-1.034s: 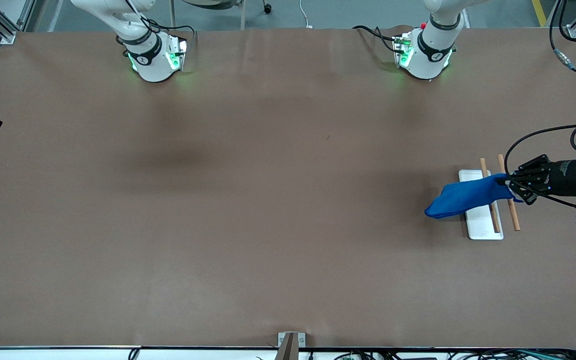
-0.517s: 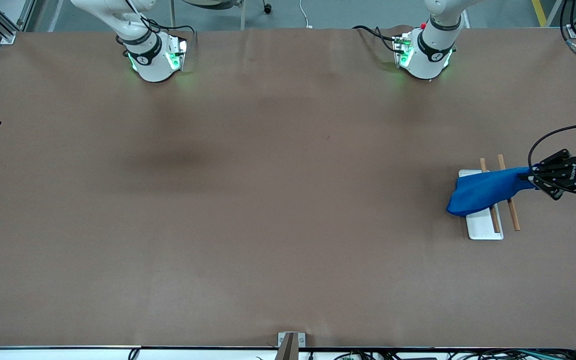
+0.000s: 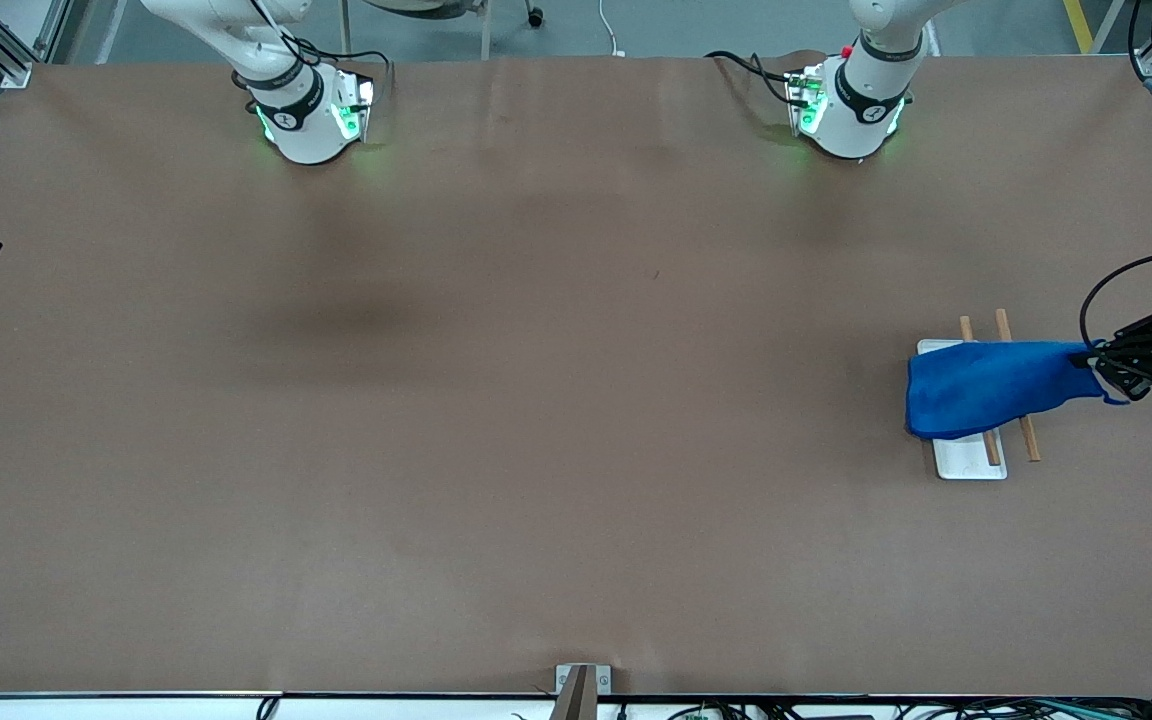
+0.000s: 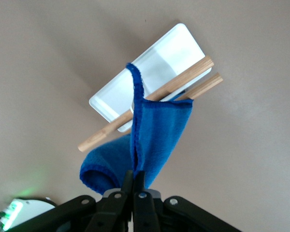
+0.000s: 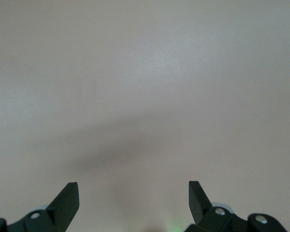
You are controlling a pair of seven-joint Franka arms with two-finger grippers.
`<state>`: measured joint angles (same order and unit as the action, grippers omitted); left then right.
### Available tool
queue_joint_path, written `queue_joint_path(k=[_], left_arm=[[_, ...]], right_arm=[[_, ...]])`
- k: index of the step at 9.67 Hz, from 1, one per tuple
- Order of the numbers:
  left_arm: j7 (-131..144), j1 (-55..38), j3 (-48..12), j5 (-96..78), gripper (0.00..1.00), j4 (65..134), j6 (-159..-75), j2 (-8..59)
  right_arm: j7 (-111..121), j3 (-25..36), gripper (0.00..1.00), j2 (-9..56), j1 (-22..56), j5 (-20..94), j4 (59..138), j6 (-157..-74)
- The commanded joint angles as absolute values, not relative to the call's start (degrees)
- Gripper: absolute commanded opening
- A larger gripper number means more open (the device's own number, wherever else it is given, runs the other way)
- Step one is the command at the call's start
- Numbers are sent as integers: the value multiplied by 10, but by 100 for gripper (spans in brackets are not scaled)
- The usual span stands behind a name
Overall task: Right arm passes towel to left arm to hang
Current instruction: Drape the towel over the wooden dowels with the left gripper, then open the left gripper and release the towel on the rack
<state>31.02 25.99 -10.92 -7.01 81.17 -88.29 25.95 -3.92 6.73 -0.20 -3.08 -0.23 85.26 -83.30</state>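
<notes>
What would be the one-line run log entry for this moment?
left gripper: shut on towel, over table's left-arm end | towel: draped across two wooden rods above white tray | right gripper: open, waits over bare table

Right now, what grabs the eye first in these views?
The blue towel, pinched at one end by the left gripper, draped over two wooden rods above a white tray at the left arm's end of the brown table. The right gripper hangs open over bare tabletop.
</notes>
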Motion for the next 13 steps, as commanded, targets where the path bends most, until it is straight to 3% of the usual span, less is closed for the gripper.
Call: queue_joint_path(k=[1, 13], left_arm=[[258, 255, -111, -32, 0, 802, -903, 272], [84, 313, -105, 10, 1, 801, -960, 333]], right_arm=[[-32, 64, 100, -7, -35, -11, 853, -835], [-32, 63, 100, -7, -36, -10, 849, -831]])
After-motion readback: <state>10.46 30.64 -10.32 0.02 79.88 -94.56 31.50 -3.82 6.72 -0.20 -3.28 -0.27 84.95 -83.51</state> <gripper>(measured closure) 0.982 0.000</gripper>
